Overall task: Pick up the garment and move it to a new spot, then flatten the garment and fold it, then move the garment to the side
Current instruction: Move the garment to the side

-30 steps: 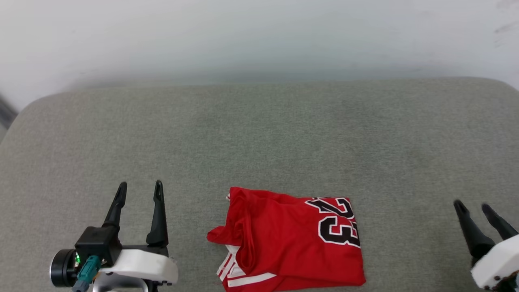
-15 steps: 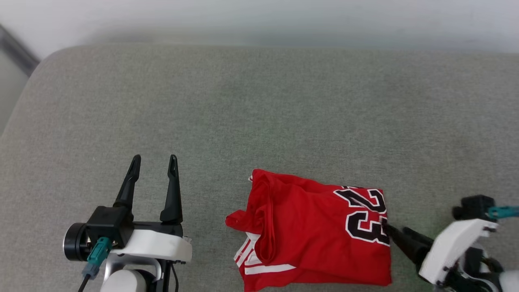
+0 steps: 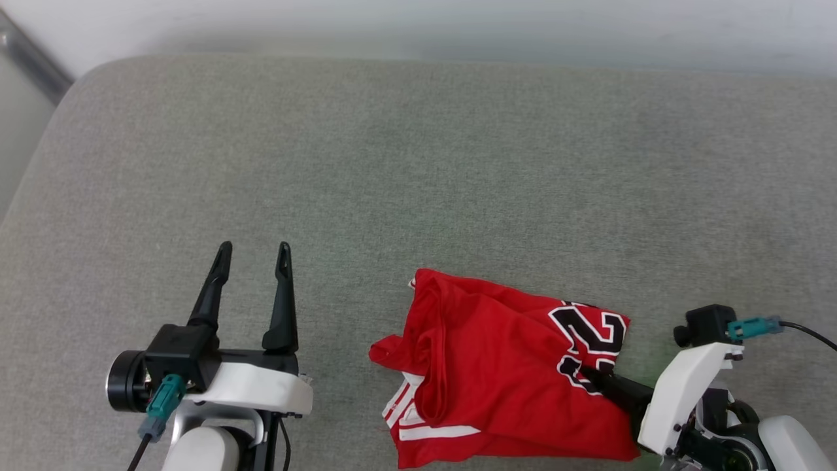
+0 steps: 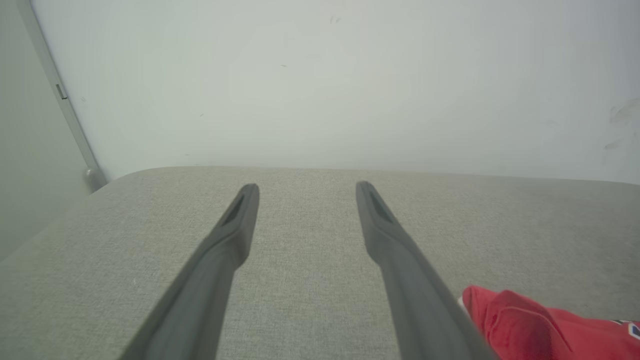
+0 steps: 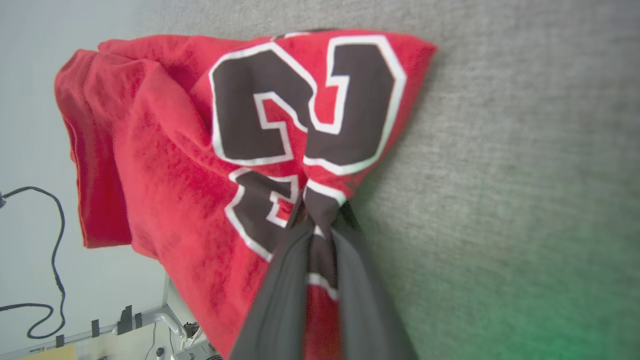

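The garment [image 3: 490,366] is a bright red jersey with a black-and-white number and white striped trim, lying folded on the grey cushion near its front edge. My right gripper [image 3: 586,374] reaches in from the right and is shut on the garment's right edge. In the right wrist view the fingertips [image 5: 305,220] pinch the printed number, and the garment [image 5: 165,165] bunches toward the pinch. My left gripper [image 3: 253,252] stands open above the cushion to the garment's left, touching nothing. In the left wrist view the left gripper [image 4: 306,192] is open, and a corner of the garment [image 4: 540,325] lies at lower right.
The grey-green cushion [image 3: 418,176] stretches wide behind and to both sides of the garment, with a rounded far left corner. A pale wall [image 3: 418,26] runs behind it. A grey post [image 4: 65,100] stands at the cushion's far left.
The head camera has shifted. My right gripper swung in from the far right to the garment's right edge and shut on it, bunching the cloth. My left gripper stays open.
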Robot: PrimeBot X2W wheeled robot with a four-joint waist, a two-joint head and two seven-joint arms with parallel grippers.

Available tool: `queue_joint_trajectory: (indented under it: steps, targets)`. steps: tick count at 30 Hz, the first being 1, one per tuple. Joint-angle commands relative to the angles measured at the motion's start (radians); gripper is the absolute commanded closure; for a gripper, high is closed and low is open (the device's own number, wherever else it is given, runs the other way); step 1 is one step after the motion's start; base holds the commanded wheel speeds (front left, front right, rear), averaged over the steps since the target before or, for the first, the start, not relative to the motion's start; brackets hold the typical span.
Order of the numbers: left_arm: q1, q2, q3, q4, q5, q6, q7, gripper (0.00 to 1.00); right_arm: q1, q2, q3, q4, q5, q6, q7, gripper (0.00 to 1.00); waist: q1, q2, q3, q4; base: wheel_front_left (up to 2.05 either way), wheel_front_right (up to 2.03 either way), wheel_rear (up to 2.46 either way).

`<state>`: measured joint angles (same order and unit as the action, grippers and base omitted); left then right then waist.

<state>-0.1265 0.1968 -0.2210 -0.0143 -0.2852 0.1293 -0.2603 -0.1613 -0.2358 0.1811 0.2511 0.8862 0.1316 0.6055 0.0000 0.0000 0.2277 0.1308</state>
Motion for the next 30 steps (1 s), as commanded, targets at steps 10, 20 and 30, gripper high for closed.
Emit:
queue_joint_trajectory:
  steps: [10, 20, 30]
  targets:
    - [0.048, 0.005, 0.036, -0.014, 0.027, -0.015, -0.007, 0.0, -0.03, -0.114, 0.06, 0.016, -0.135, -0.001, -0.08, 1.0, 0.0, 0.0, -0.069, -0.155, 0.0, 0.0, 0.0]
    - [-0.015, 0.034, 0.034, -0.084, 0.069, -0.04, -0.004, 0.0, -0.219, -0.17, 0.027, 0.121, -0.264, -0.001, -0.137, 1.0, 0.0, 0.0, 0.058, -0.423, 0.0, 0.0, 0.0]
    - [-0.177, 0.1, -0.011, -0.172, 0.133, -0.092, 0.072, 0.0, -0.464, -0.218, -0.037, 0.342, -0.31, -0.001, -0.319, 1.0, 0.0, 0.0, 0.278, -0.556, 0.0, 0.0, 0.0]
